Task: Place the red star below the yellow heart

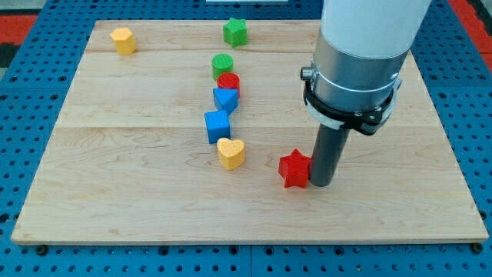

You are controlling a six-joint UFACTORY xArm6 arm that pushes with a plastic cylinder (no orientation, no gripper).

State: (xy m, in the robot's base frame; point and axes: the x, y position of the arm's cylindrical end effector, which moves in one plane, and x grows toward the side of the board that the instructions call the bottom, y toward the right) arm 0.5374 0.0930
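Observation:
The red star [293, 168] lies on the wooden board [115, 192], right of centre near the view's bottom. My tip [320, 185] stands right against the star's right side. The yellow heart [231, 153] lies to the left of the star, a short gap apart and slightly higher in the view.
A column of blocks runs up from the heart: a blue cube [217, 125], a blue triangle [226, 100], a red cylinder [228, 83], a green cylinder [222, 65]. A green star [236, 31] lies at the top centre. A yellow hexagon [123, 40] lies at the top left.

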